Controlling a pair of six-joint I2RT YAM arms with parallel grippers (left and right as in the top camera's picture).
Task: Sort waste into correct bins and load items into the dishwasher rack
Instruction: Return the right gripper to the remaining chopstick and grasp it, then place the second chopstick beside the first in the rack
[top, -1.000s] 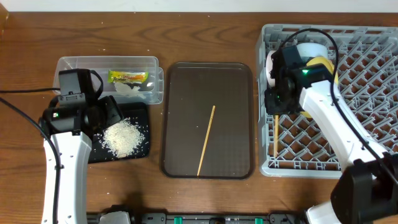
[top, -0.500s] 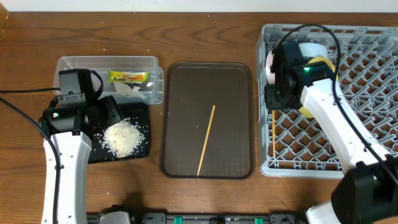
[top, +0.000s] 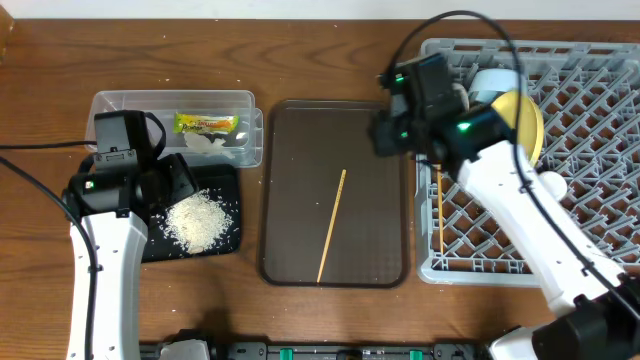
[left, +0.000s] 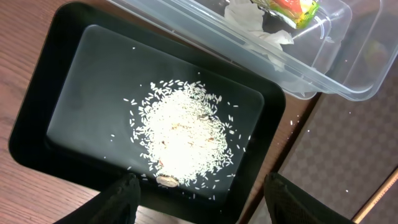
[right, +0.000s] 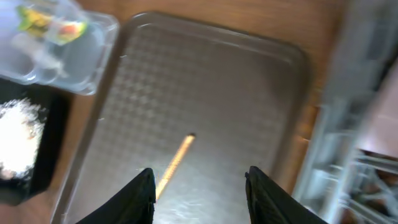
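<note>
One rack (top: 580, 200), right side, holds plate (top: 525, 120) and a chopstick (top: 440, 215) along its left wall. Brown tray (top: 290, 140) mid-table: second chopstick (top: 332, 225) lying diagonal. Tub (top: 130, 100): wrapper (top: 206, 124), tissue (top: 212, 143). Black tray (top: 228, 240): rice (top: 200, 222) pile. Right claw (right: 200, 186) over brown tray, left claw (left: 202, 196) over black tray; both spread wide, empty.

The wooden table (top: 330, 20) carries a clear plastic tub (top: 170, 96) at the left with a flat black tray (top: 228, 182) just in front of it, a dark brown serving tray (top: 300, 150) in the middle, and a grey dishwasher rack (top: 590, 120) at the right.
</note>
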